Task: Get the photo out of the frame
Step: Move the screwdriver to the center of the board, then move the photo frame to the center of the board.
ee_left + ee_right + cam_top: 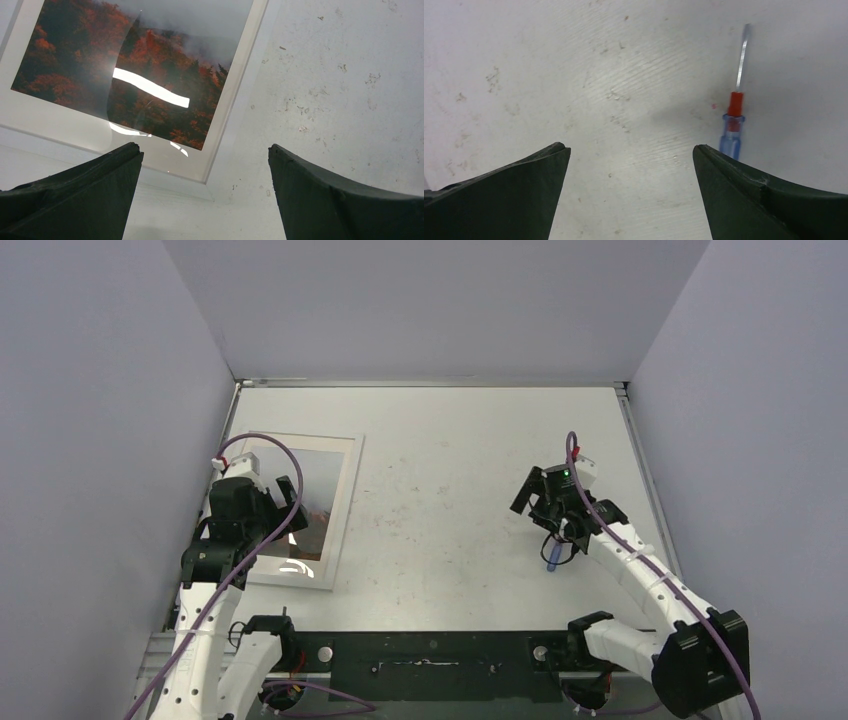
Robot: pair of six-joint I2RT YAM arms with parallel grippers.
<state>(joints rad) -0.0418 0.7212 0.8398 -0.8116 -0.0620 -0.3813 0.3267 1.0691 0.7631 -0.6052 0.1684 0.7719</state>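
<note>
The frame (345, 502) lies flat on the left of the table, glossy front up, with the photo (318, 485) of orange-red trees under grey sky showing inside it. In the left wrist view the photo (160, 60) fills the upper left and the frame's white border (235, 95) ends in a corner between my fingers. My left gripper (285, 505) (205, 155) is open and empty above that corner. My right gripper (535, 495) (630, 152) is open and empty over bare table on the right.
A small red-and-blue screwdriver (553, 558) (734, 115) lies on the table just beside my right gripper's right finger. Grey walls close the table on the left, back and right. The table top (450, 500) is scuffed.
</note>
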